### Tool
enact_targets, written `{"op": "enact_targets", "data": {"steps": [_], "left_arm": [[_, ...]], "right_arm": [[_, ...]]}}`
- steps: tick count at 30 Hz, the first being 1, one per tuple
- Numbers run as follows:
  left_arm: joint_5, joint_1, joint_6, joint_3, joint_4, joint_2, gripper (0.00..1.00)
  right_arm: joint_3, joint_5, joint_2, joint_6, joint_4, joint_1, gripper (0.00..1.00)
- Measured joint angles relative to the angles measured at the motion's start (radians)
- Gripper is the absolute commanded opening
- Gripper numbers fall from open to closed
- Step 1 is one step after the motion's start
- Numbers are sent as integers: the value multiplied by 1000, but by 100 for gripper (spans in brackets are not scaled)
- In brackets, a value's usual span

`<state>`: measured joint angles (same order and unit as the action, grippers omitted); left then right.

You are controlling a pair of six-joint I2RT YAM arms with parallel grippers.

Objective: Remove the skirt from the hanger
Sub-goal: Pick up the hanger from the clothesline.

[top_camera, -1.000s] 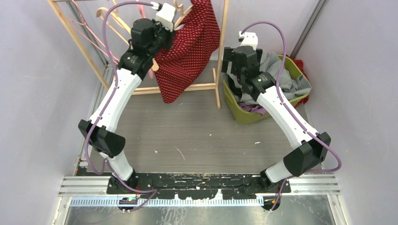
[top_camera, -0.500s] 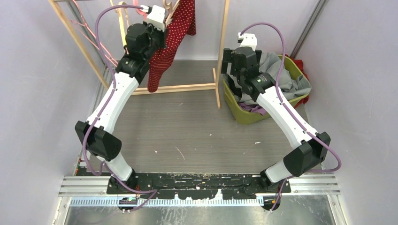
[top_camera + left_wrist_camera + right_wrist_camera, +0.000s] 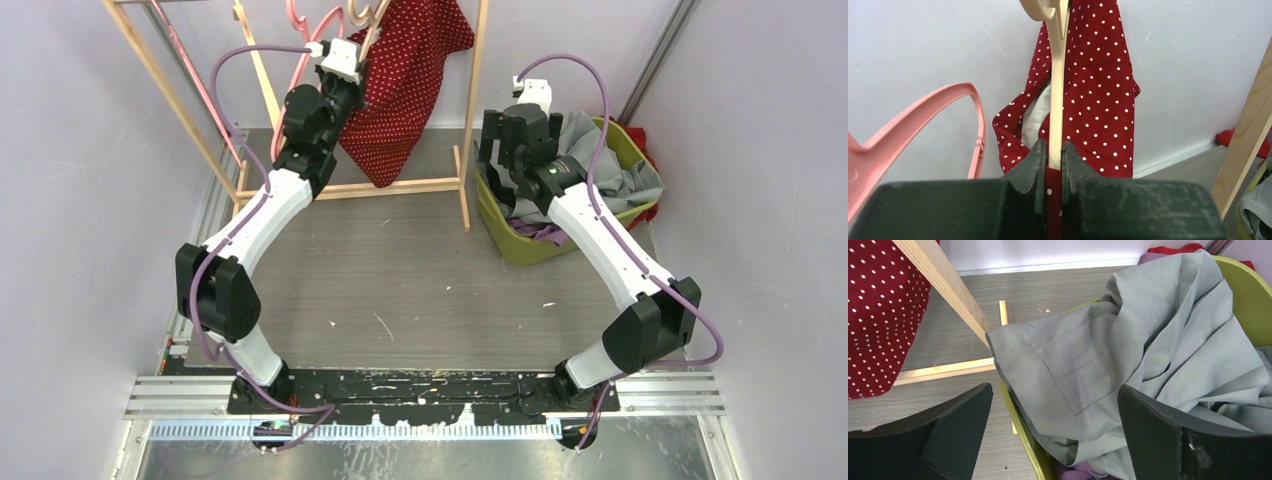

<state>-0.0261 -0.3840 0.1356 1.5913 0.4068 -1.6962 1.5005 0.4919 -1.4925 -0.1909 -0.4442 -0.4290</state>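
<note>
One red dotted skirt [image 3: 405, 85] is draped on one wooden hanger [image 3: 1057, 100], pinched by the left hand [image 3: 1050, 155] (one pink hanger [image 3: 923, 120] hangs beside). The right hand [image 3: 1053, 407] is spread over one green basket [image 3: 500, 238].

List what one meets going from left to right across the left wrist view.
First the pink hanger → skirt → rack post. The wooden hanger lies across the skirt, so it is left out.
</note>
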Motion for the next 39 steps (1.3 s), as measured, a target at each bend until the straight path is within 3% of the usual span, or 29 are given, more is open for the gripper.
{"op": "enact_targets", "data": {"steps": [4, 15, 23, 29, 34, 39], "left_arm": [[2, 0, 9, -67, 124, 7, 0], [9, 7, 5, -100, 279, 20, 0], [16, 11, -6, -253, 306, 115, 0], [79, 13, 31, -392, 122, 269, 0], [209, 19, 108, -381, -238, 438, 0], [293, 26, 158, -346, -491, 574, 0]], "right_arm": [[-1, -4, -16, 0, -1, 4, 100], [-4, -17, -61, -6, -5, 4, 100], [-8, -18, -65, -6, -6, 4, 100], [-8, -18, -65, 10, -6, 4, 100], [-8, -26, -64, 45, -19, 4, 98], [-6, -61, -48, 109, -67, -7, 98]]}}
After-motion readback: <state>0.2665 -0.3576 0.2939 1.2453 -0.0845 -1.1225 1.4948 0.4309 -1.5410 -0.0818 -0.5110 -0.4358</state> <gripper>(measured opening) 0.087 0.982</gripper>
